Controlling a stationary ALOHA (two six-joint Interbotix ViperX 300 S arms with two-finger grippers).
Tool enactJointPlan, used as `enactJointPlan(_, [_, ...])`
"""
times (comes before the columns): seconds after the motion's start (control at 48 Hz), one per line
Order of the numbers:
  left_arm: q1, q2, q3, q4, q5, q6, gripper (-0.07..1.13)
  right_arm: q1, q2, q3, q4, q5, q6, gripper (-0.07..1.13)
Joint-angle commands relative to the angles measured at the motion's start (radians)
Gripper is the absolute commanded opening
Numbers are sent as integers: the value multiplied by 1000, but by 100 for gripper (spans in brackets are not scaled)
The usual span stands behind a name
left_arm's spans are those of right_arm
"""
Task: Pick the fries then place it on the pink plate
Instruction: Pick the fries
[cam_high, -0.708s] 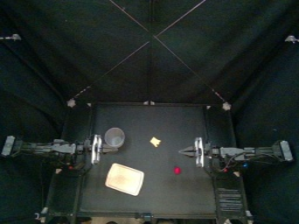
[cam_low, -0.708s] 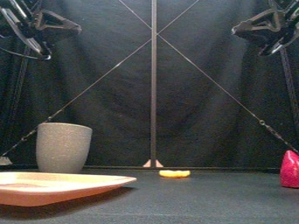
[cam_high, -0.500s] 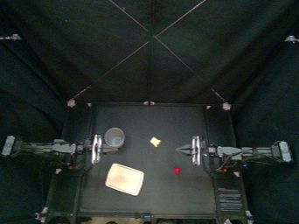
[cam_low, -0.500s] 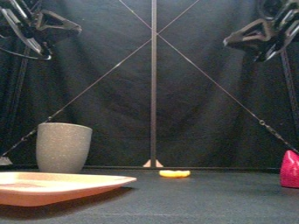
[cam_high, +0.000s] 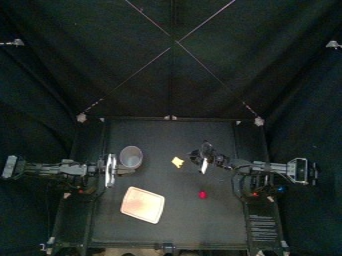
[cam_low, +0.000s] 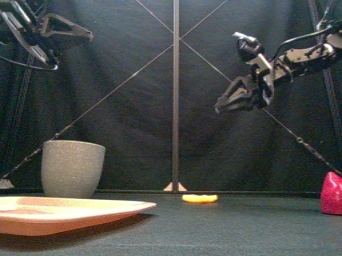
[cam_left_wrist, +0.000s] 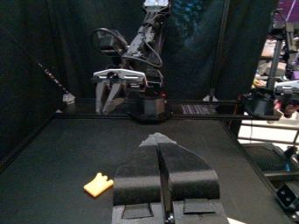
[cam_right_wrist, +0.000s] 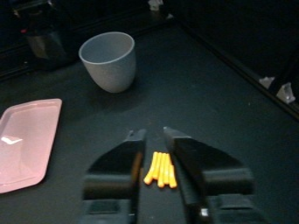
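Note:
The yellow fries (cam_high: 178, 160) lie flat on the black table behind its middle; the front view shows the fries (cam_low: 199, 198) low at the centre. The pink plate (cam_high: 142, 204) sits front left, and the front view has the plate (cam_low: 67, 210) near and large. My right gripper (cam_high: 202, 156) hangs high above the table, just right of the fries, jaws a little apart and holding nothing. In the right wrist view the fries (cam_right_wrist: 159, 170) show below the gap of that gripper (cam_right_wrist: 152, 134). My left gripper (cam_left_wrist: 162, 144) rests shut at the left side.
A grey speckled cup (cam_high: 131, 156) stands upright left of the fries, behind the plate. A small red toy (cam_high: 203, 195) lies toward the front right; it shows at the front view's right edge (cam_low: 330, 193).
The right arm has swung in from the right side toward the middle and tipped its gripper downward over the fries. The left arm has not moved.

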Motion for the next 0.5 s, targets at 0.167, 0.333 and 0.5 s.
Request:
enactJointPlan(0.167, [11, 5, -15, -5, -17, 0, 5, -28, 141, -89, 46, 3, -8, 107])
enactJointPlan(0.333, [14, 5, -11, -5, -15, 2, 5, -41, 265, -173, 66, 95, 5, 105])
enactJointPlan(0.5, [14, 5, 3, -5, -15, -2, 5, -74, 360, -305, 126, 356, 17, 105])
